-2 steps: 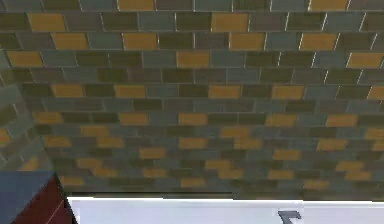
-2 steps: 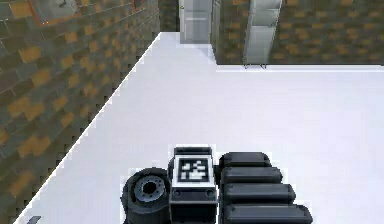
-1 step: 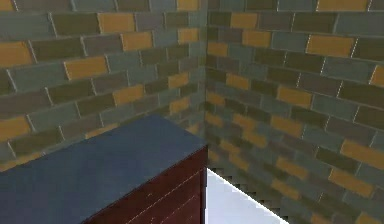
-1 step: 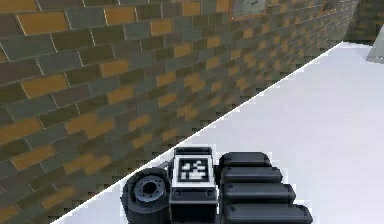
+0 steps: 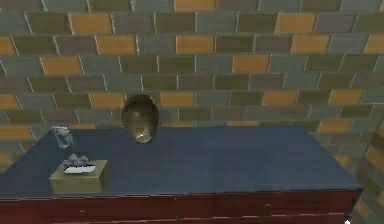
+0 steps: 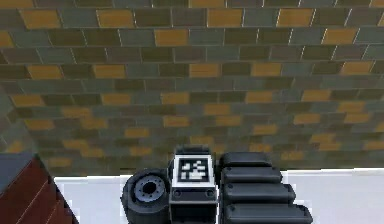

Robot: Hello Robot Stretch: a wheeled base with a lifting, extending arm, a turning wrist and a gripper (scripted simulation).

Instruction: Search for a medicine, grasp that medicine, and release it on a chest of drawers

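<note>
Forward view: a red-brown chest of drawers (image 5: 230, 160) with a dark blue top stands against a grey-and-orange brick wall (image 5: 200, 50). A round bronze vase (image 5: 141, 118) sits at its back. A tan tissue box (image 5: 78, 177) lies toward the left, with a pale glassy object (image 5: 63, 140) just behind it. I cannot tell whether that object is the medicine.

Arm side view: the chest's corner (image 6: 25, 190) is at lower left. The dark segmented arm (image 6: 255, 190) and a white marker square (image 6: 192, 168) are along the bottom. I cannot tell whether the jaws hold anything.

Arm (image 6: 255, 190): dark stacked segments, low at the arm side view's bottom edge, just right of the middle.
Marker (image 6: 192, 167): one white square with black marks, touching the segments' left side.
Gripper (image 6: 147, 196): dark round body left of the marker; fingers cannot be made out; whether it holds anything cannot be told.
</note>
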